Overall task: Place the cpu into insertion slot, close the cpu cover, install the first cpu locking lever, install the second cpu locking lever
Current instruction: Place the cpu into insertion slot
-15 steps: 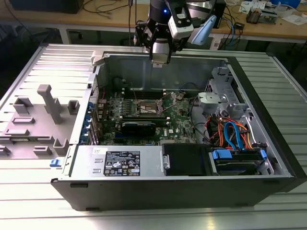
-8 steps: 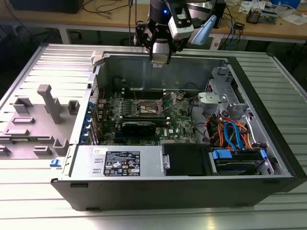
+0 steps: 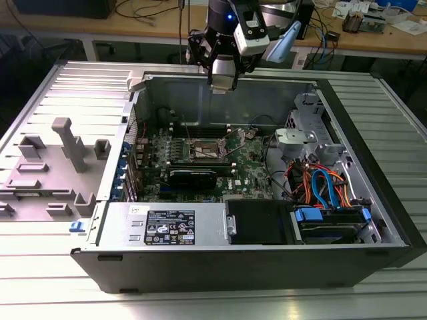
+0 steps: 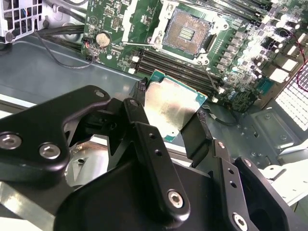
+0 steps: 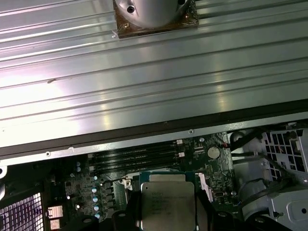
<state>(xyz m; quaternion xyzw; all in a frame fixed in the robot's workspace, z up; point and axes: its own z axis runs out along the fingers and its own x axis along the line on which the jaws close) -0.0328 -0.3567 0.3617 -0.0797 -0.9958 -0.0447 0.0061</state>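
Note:
My gripper hangs above the back wall of the open computer case, shut on the cpu. In both wrist views the silvery square chip sits between the two black fingers, its printed top facing the first wrist camera. Below it on the green motherboard lies the insertion slot, open, with its dark pin field bare. The cpu cover appears to stand flipped up beside the slot. In the exterior view the slot is lower and nearer the camera than the gripper.
Long black memory slots run beside the socket. A drive cage with orange and blue cables fills the exterior view's right of the case. A power supply lies along the front. Grey fixtures stand on the ribbed table at the left.

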